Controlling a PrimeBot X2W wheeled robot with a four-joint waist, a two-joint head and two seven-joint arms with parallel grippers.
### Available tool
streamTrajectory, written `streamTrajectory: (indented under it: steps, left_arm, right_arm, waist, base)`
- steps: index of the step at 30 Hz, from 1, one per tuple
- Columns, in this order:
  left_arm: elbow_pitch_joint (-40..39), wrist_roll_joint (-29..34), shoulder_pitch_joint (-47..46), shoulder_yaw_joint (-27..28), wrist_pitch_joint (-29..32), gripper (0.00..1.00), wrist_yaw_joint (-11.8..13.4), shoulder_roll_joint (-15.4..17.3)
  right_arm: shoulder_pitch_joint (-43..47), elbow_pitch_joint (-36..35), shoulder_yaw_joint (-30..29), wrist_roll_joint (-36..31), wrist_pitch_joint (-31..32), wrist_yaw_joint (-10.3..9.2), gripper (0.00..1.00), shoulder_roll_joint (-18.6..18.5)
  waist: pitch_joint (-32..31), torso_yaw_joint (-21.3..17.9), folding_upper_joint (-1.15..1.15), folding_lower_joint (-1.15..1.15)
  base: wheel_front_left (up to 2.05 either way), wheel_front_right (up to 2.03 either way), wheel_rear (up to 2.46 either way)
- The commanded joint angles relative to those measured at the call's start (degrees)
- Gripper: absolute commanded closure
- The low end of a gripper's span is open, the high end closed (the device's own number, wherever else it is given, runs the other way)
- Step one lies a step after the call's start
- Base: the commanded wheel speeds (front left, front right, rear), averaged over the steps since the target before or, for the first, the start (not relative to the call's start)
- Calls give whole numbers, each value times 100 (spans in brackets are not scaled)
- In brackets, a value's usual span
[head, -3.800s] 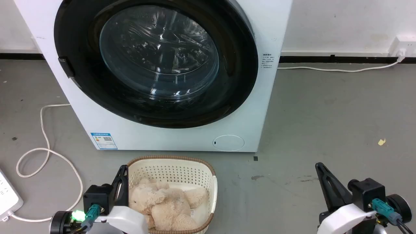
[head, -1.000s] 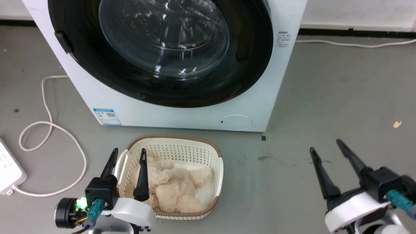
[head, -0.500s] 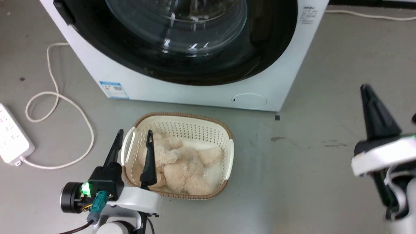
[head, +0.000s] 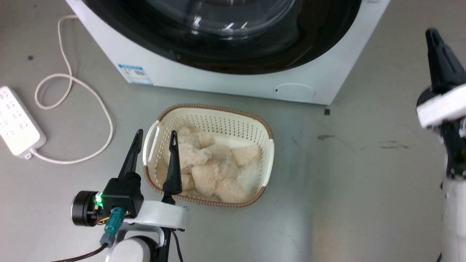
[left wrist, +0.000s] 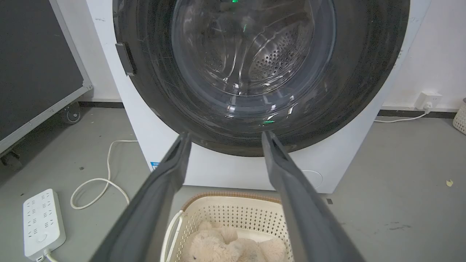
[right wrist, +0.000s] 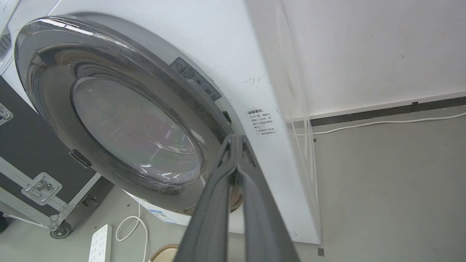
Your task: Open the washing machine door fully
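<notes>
Glossy round washing machine door (left wrist: pixel 364 72); bulging glass centre.

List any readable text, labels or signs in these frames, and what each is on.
Nothing is legible enough to quote.
Blue label, lower left of the washing machine front: barcode-like print, too small to read.
White sticker, on the front to the right of the washing machine door: a few lines, blurred.
Grey warning label, beside the door's rim: triangle sign visible, words unreadable.

Glossy black washing machine door (left wrist: pixel 349 91), perforated plastic basket (head: pixel 267 160), plush toy (head: pixel 207 167).
</notes>
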Motion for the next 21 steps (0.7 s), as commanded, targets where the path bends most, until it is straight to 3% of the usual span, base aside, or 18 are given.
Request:
streamTrajectory:
  steps: [1, 14, 21]
  left_arm:
    - [-36, -44, -120, -24, -59, 0, 55, 4]
    - [-91, -199, -301, -249, -215, 0, 169, 5]
    - [-178, -140, -385, -330, -299, 0, 243, 5]
  right_arm:
    - [-185, 50, -35, 104, 45, 3, 100, -2]
    - [-1932, 1461, -1024, 899, 1427, 3, 100, 202]
    - [-2807, 2147, -1532, 992, 2192, 3, 100, 260]
  waist:
    - [68, 49, 0, -1]
    - [542, 341, 0, -1]
    - [771, 496, 0, -1]
  base:
    - [0, 0, 0]
    - [0, 0, 0]
    - [0, 0, 0]
